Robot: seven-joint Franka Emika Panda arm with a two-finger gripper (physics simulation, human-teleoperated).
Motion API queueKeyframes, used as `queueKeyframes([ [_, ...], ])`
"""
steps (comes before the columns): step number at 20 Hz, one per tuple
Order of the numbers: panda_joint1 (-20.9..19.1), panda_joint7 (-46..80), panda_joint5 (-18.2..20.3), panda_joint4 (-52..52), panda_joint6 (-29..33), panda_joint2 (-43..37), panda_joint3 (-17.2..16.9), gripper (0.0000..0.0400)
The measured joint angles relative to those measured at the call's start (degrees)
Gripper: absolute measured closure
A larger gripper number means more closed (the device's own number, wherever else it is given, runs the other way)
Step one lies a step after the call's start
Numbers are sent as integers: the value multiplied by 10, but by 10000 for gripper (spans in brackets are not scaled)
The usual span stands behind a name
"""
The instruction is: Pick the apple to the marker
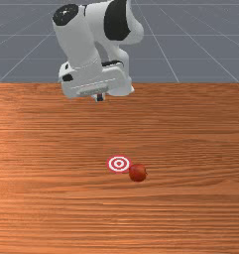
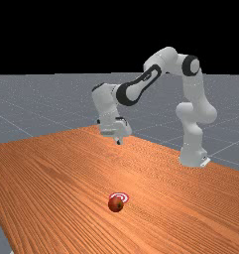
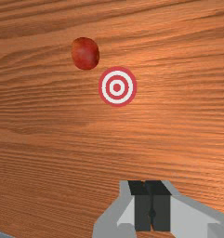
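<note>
High over the table hangs my gripper [image 1: 99, 97], also seen in the far view [image 2: 119, 142]. In the wrist view the two fingers of the gripper [image 3: 152, 207] meet, shut with nothing between them. The red apple [image 1: 138, 172] rests on the table, well away from my hand, toward the front view's bottom; the far view has the apple [image 2: 115, 204] too. Close beside it lies the flat red-and-white ringed marker [image 1: 118, 163]. In the wrist view a small strip of wood separates the apple [image 3: 85, 53] from the marker [image 3: 117, 87].
The orange-brown table [image 1: 51, 198] spreads around both things. Its far edge runs below the arm in the front view. The arm's base [image 2: 193, 155] stands at the far view's right, on the table's edge.
</note>
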Motion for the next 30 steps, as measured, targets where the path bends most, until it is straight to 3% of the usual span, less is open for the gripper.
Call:
queueKeyframes([
  [4, -7, 90, 49, 8, 5, 8, -7, 399],
  [5, -1, 97, 52, 8, 35, 8, -3, 243],
  [6, 8, 102, 54, 7, 74, 9, 3, 147],
  [8, 30, 107, 54, 8, 144, 27, 16, 54],
  [10, 56, 125, 49, 22, 188, 79, 32, 20],
  [15, 96, 167, 31, 129, 216, 240, 44, 2],
  [26, 107, 207, 4, 261, 219, 370, 25, 0],
  [27, 109, 209, 3, 261, 219, 375, 25, 108],
  [30, 110, 212, 2, 260, 218, 374, 24, 111],
])
